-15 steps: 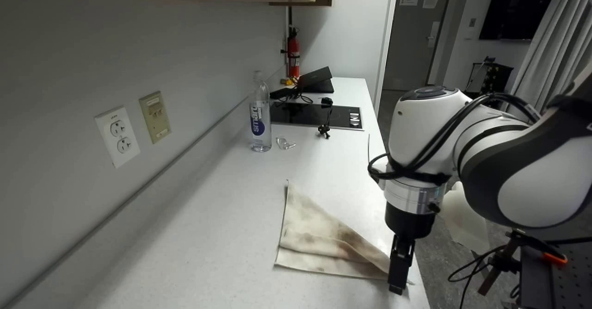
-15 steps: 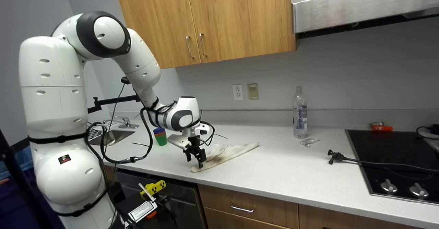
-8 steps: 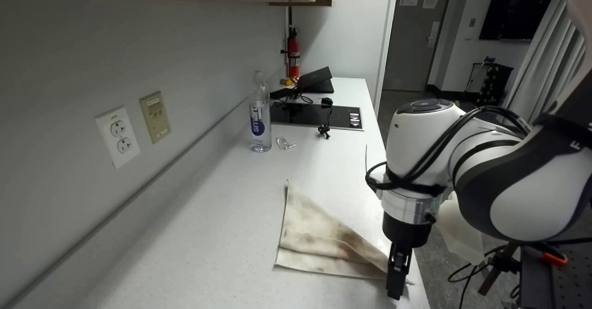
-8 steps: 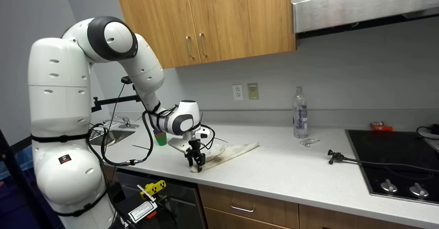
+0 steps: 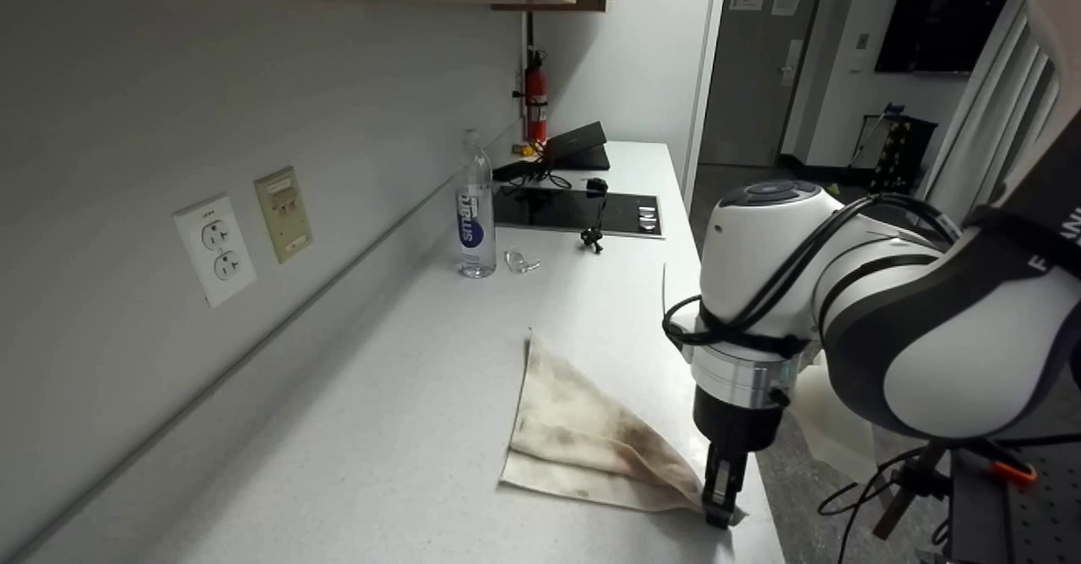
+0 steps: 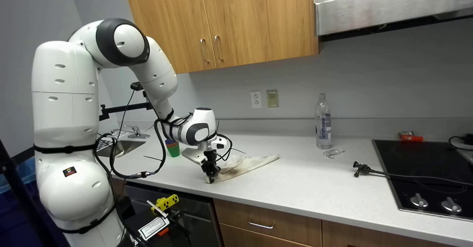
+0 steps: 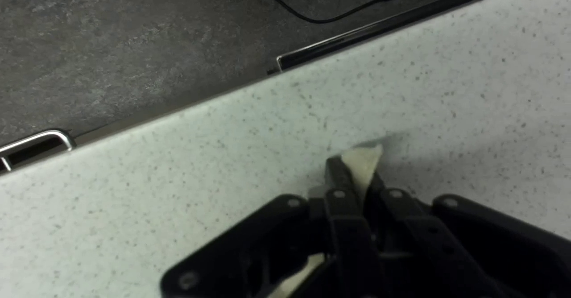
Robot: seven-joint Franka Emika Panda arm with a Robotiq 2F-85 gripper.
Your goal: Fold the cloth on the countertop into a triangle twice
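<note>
in an exterior view the cloth [image 5: 570,433] lies on the worktop [image 5: 363,463] at ten o'clock from the claw [image 5: 719,517], in roughly a triangle, with points at eleven, at eight and, in the claw's hold, at four. brownish stains cross its middle, and a layer's edge runs across below them. the wrist view shows the claw's two fingers [image 7: 337,173] drawn nearly together, a corner of the cloth pinched between them; a pale tip pokes out past the fingertips toward one o'clock, and more of the cloth shows at seven, behind the claw's body. whether the held corner touches the worktop i cannot tell.

a clear bottle [image 5: 475,222] stands upright at eleven o'clock from the cloth, well apart, and a small clear piece [image 5: 521,262] lies just beside its foot at three o'clock. the black cooktop [image 5: 553,211] is at twelve from the cloth. in an exterior view, nested cups [image 6: 173,149], green at the bottom, stand at ten o'clock from the claw, and the sink [image 6: 128,148] is at nine from the cups.
</note>
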